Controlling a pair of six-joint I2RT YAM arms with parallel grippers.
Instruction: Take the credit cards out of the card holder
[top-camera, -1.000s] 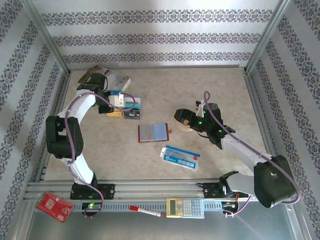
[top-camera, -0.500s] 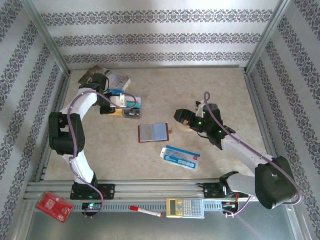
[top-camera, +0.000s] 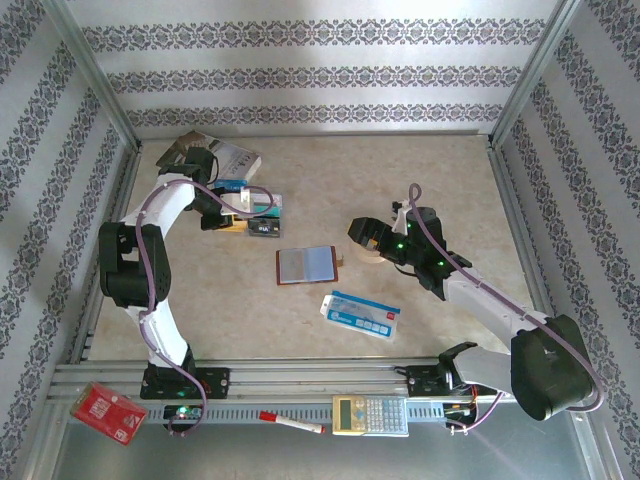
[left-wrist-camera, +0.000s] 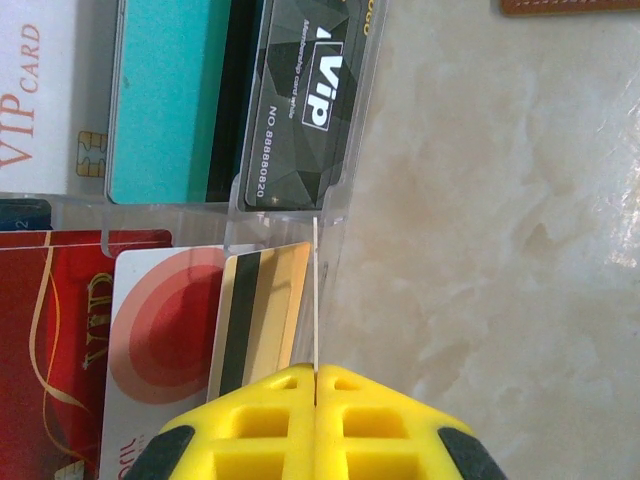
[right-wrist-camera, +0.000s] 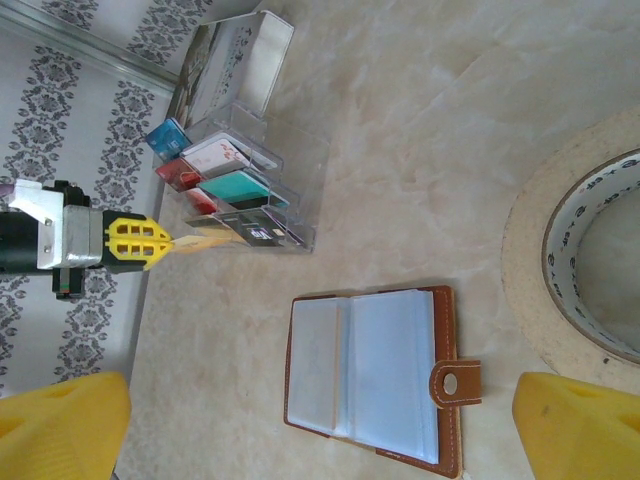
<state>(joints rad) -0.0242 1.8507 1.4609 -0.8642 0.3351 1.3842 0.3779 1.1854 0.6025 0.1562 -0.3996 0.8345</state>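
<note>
Left arm has nudged right by the tray (top-camera: 266, 203) — left hand (left-wrist-camera: 315, 372) pinched shut on a thin card (left-wrist-camera: 315, 290), edge-on; right hand (top-camera: 366, 240) wide, empty, by the tape (right-wrist-camera: 545, 250). Holder (top-camera: 307, 265) lies open mid-counter (top-camera: 420, 180) — other cards (left-wrist-camera: 165, 100) sit in the tray.

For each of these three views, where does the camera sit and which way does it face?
Top external: above and behind the bases, looking down over the table; left arm, left tool, right arm, right tool.
Left wrist: on the left arm, looking down at the organiser; its shut fingers pinch a card edge-on.
Right wrist: on the right arm, looking down toward the far left at the card holder and tape roll; its spread fingers.
Shared: top and right wrist both show the left tool at the organiser.
</note>
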